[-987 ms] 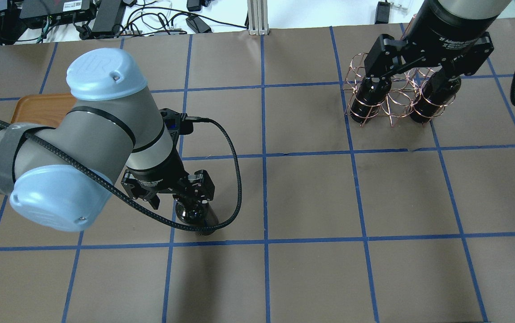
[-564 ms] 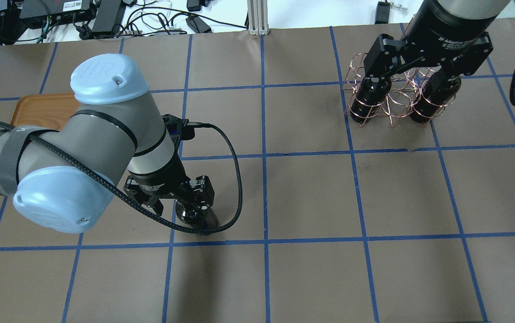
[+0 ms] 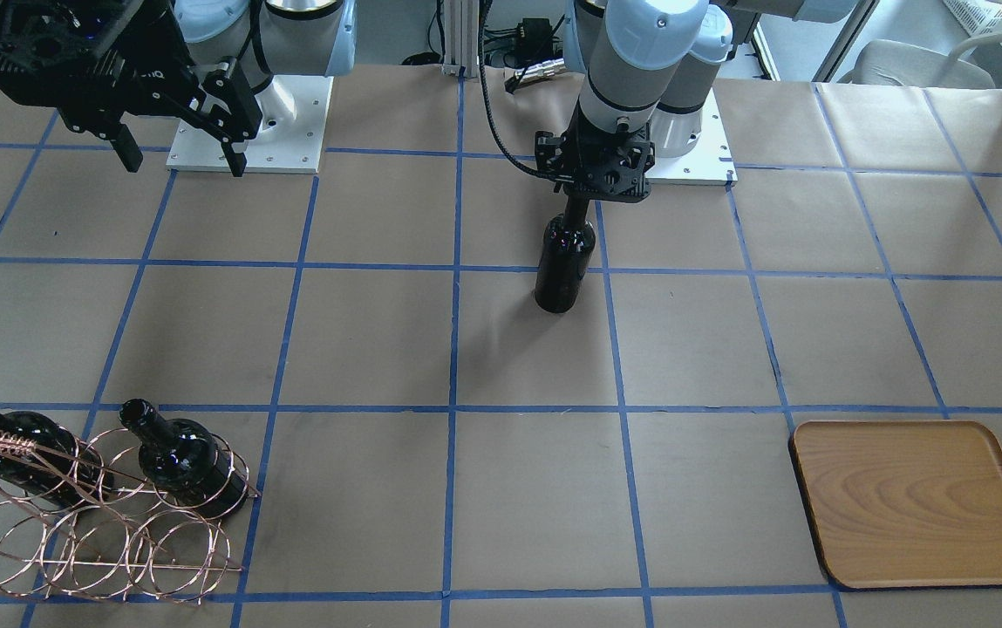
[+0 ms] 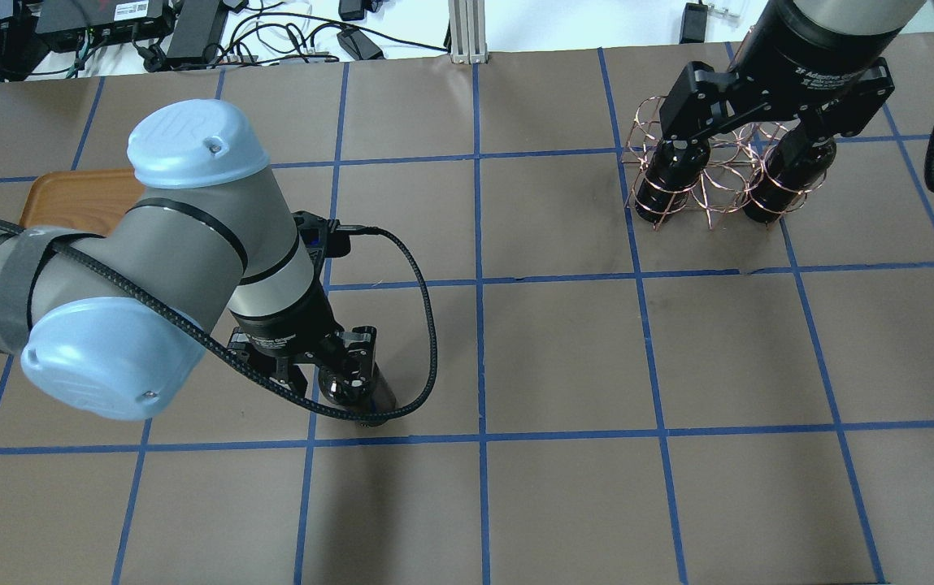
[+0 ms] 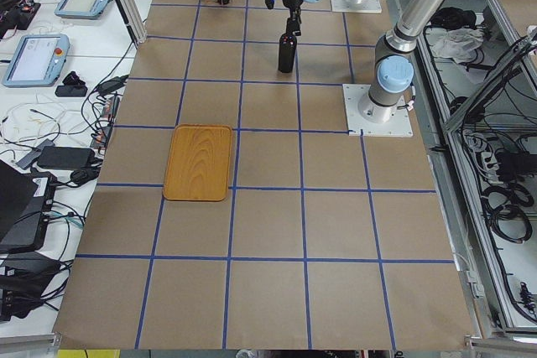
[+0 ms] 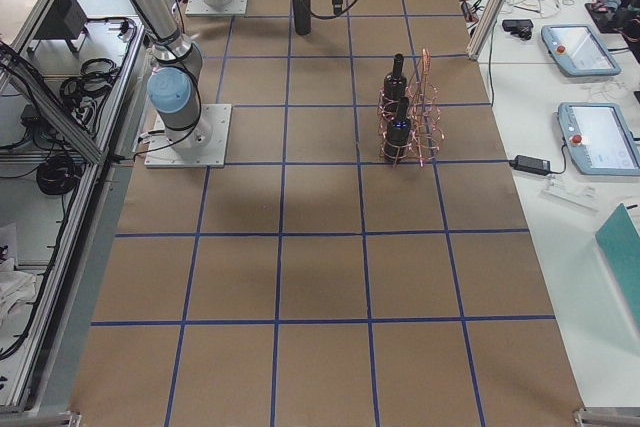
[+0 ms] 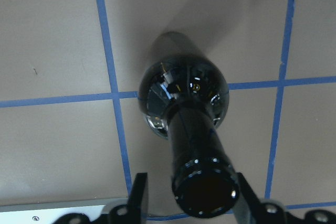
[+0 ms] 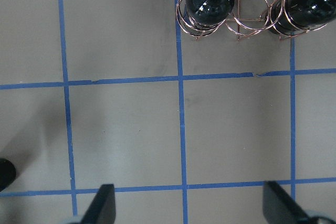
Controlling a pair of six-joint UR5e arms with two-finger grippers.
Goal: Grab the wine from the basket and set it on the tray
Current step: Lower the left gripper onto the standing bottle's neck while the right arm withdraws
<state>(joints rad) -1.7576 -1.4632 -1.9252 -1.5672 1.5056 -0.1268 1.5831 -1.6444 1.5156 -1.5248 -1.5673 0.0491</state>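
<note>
One wine bottle stands upright on the table near the robot's base, also seen from above. My left gripper sits over its neck. In the left wrist view the fingers flank the bottle mouth; one touches it, the other stands a little off. My right gripper hangs open and empty over bare table, away from the copper wire basket. The basket holds two more bottles. The wooden tray lies empty at the far side, partly hidden by my left arm in the overhead view.
Blue tape lines grid the brown table cover. Cables and power boxes lie beyond the far table edge. The left wrist cable loops beside the standing bottle. Both arm base plates sit at the near edge.
The left gripper's fingers have drawn inward around the standing bottle's neck. The right arm and the basket have not moved.
</note>
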